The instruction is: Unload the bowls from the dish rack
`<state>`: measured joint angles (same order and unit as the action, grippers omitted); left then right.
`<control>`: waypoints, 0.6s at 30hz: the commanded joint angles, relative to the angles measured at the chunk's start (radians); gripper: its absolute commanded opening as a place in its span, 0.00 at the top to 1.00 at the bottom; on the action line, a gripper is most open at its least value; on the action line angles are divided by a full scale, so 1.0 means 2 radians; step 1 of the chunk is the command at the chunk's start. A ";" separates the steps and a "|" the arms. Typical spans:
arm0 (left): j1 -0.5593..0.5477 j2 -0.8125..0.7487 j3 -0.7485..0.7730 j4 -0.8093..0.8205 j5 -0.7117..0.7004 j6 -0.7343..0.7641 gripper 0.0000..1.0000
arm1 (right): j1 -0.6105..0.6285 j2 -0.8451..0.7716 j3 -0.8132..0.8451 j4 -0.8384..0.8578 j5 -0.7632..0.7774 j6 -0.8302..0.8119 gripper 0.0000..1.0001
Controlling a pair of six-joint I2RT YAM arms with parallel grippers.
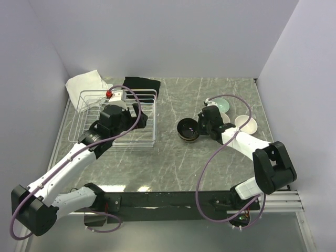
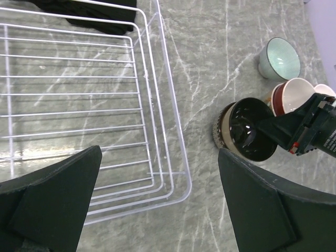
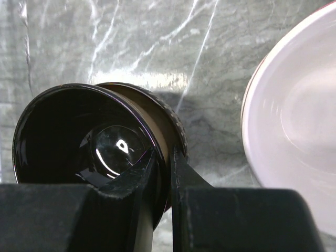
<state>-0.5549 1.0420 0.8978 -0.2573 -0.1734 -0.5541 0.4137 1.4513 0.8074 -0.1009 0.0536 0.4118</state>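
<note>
Right of the white wire dish rack [image 1: 86, 118], on the grey marble table [image 1: 173, 163], sits the dark brown ceramic bowl with a glossy black inside [image 1: 187, 129]. The right wrist view shows the right gripper [image 3: 163, 157] nearly closed, pinching its rim, one finger inside, one outside. The left wrist view shows the left gripper [image 2: 160, 157] wide open, empty, above the rack, and a pale teal bowl [image 2: 279, 58] beyond.

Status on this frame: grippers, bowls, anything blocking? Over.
Left gripper open above the dish rack. Right gripper shut on rim of the dark bowl, outside the rack. Other bowls close beside it.
</note>
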 commanded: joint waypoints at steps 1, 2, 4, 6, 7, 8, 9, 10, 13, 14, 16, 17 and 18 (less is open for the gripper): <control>0.003 -0.020 0.022 -0.010 -0.019 0.019 0.01 | 0.002 -0.009 -0.011 0.050 0.021 0.012 0.90; 0.003 -0.022 0.022 -0.012 -0.021 0.019 0.01 | 0.003 -0.012 -0.013 0.049 0.024 0.011 0.89; 0.003 -0.025 0.022 -0.014 -0.025 0.021 0.00 | 0.002 -0.018 -0.013 0.050 0.031 0.009 0.82; 0.003 -0.028 0.021 -0.016 -0.026 0.022 0.01 | 0.002 -0.020 -0.011 0.050 0.038 0.007 0.77; 0.003 -0.028 0.022 -0.016 -0.028 0.023 0.00 | 0.002 -0.023 -0.009 0.049 0.040 0.005 0.71; 0.003 -0.029 0.023 -0.017 -0.030 0.024 0.01 | 0.002 -0.025 -0.009 0.047 0.044 0.004 0.68; 0.003 -0.028 0.025 -0.019 -0.032 0.025 0.01 | 0.001 -0.027 -0.007 0.046 0.045 0.002 0.66; 0.003 -0.028 0.027 -0.019 -0.034 0.027 0.01 | 0.003 -0.031 -0.006 0.042 0.046 0.000 0.61; 0.003 -0.028 0.029 -0.020 -0.041 0.034 0.01 | 0.002 -0.037 0.005 0.026 0.049 -0.001 0.52; 0.003 -0.026 0.030 -0.020 -0.046 0.037 0.01 | 0.003 -0.038 0.007 0.022 0.050 -0.002 0.51; 0.003 -0.025 0.034 -0.022 -0.049 0.039 0.01 | 0.003 -0.042 0.012 0.016 0.049 -0.001 0.47; 0.003 -0.023 0.035 -0.022 -0.051 0.040 0.00 | 0.002 -0.045 0.013 0.014 0.049 -0.001 0.46; 0.003 -0.022 0.036 -0.022 -0.051 0.041 0.01 | 0.003 -0.046 0.013 0.014 0.050 -0.001 0.46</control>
<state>-0.5529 1.0054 0.9161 -0.3164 -0.2440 -0.5030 0.4175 1.4040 0.7872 -0.0681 0.1200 0.4206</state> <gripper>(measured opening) 0.995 0.529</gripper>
